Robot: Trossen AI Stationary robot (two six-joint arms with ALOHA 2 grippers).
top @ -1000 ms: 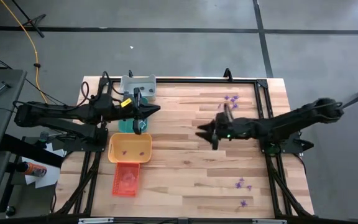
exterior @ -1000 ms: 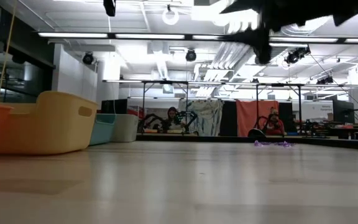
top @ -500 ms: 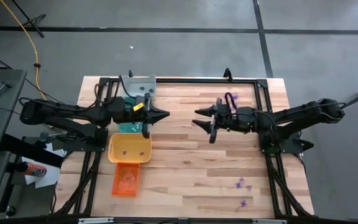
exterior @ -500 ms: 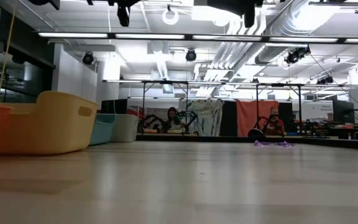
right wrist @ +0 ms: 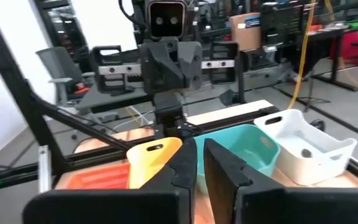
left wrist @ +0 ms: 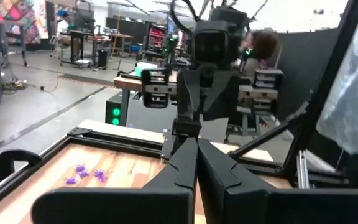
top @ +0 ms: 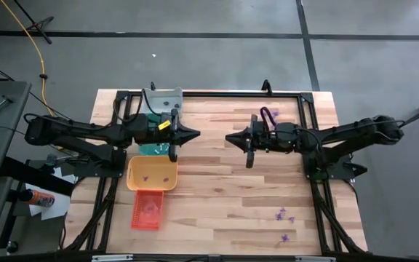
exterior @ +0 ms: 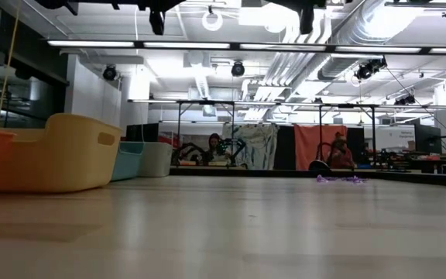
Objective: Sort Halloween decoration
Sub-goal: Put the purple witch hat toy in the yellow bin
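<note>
R end effector [top: 229,137] closed; trinkets [top: 283,215] untouched.

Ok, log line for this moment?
left gripper: shut, raised near trays | right gripper: shut, raised, centre | trinkets: loose on table, right arm's side

Yellow tray [top: 151,173], orange tray [top: 147,211], teal tray [right wrist: 244,149] and grey tray [top: 161,97] line the wooden table's [top: 217,196] left.
</note>
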